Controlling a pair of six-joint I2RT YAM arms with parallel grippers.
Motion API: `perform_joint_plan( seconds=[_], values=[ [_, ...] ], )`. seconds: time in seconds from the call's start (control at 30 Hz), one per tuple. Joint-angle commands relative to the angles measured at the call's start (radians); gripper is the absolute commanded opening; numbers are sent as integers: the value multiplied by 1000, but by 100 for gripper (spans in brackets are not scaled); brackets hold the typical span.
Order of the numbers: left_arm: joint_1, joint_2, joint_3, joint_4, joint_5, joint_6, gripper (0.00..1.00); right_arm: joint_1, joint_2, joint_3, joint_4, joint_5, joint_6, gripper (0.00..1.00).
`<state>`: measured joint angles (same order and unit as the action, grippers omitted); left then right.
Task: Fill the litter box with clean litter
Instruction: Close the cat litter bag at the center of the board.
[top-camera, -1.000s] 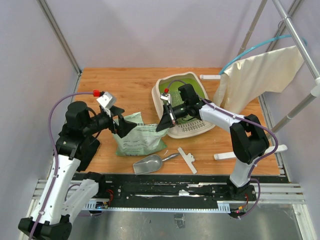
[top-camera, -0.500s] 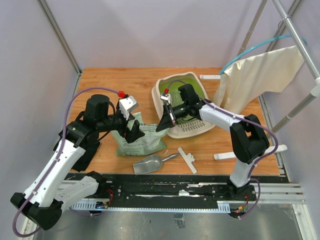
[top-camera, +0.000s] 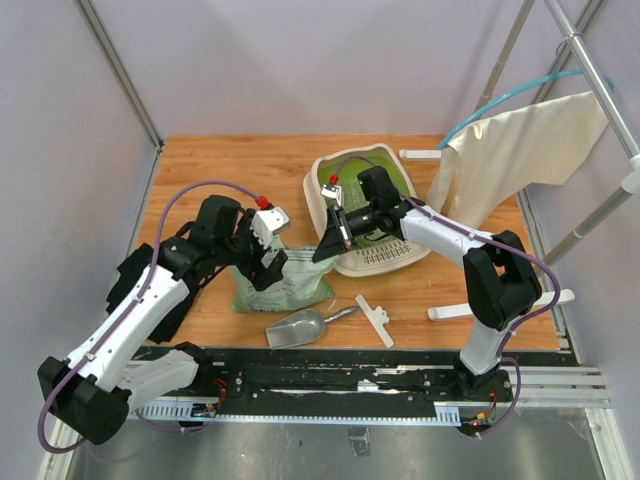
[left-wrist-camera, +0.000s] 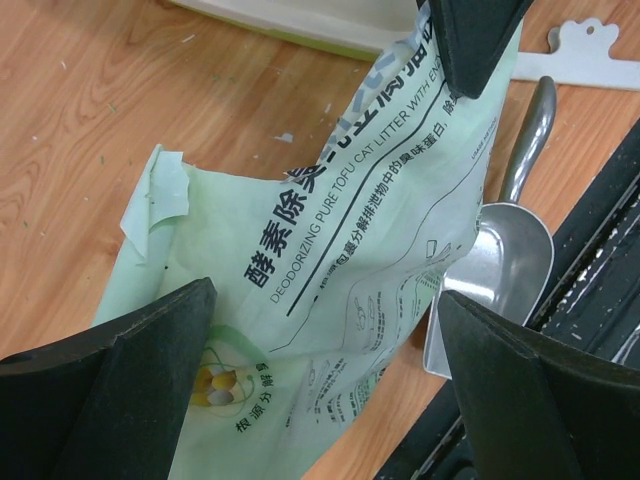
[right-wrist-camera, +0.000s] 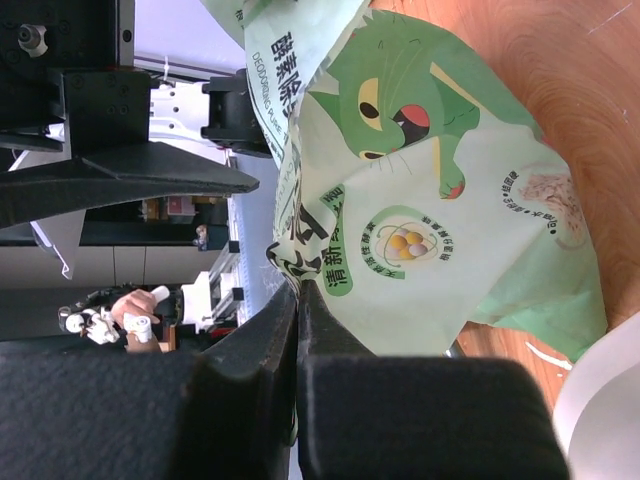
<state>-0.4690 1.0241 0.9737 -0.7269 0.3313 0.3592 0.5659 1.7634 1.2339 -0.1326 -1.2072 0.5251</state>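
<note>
Right gripper (right-wrist-camera: 297, 292) is clamped shut, and just behind its wrist sits the litter box (top-camera: 318, 185), green inside showing, close enough that a lifted bag could be tipped over the rim. What its fingers pinch is the top edge of the litter bag (right-wrist-camera: 440, 200), apparently raising that corner so the bag stands for a second grip. Left gripper (left-wrist-camera: 325, 300) hangs spread wide over the bag's printed face, a finger to each side, touching nothing I can make out; it looks set to close on the body. No loose clean litter shows; presumably it is inside the bag. Beyond the left gripper's outer finger, beside the bag, lies the metal scoop (left-wrist-camera: 500, 260), untouched.
</note>
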Motion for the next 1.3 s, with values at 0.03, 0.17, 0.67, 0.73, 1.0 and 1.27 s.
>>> perform_joint_plan(
  seconds=[0.03, 0.17, 0.67, 0.73, 1.0, 1.27],
  values=[
    [-5, -67, -7, 2, -38, 58, 100, -1, -38, 7, -36, -47, -44, 4],
    [-5, -116, -39, 30, -19, 40, 100, 5, -50, 2, -31, -31, -56, 19],
    [-5, -298, -194, 409, -99, -449, 100, 47, -285, -505, 977, 326, 21, 64],
    [-5, -389, -253, 511, -110, -532, 100, 54, -263, -529, 1099, 344, 28, 66],
    [-5, -734, -375, 547, -503, -862, 100, 55, -137, -517, 1373, 296, 170, 32],
    [-5, -824, -489, 495, -616, -1049, 100, 55, -90, -509, 1425, 269, 265, 7]
  ],
)
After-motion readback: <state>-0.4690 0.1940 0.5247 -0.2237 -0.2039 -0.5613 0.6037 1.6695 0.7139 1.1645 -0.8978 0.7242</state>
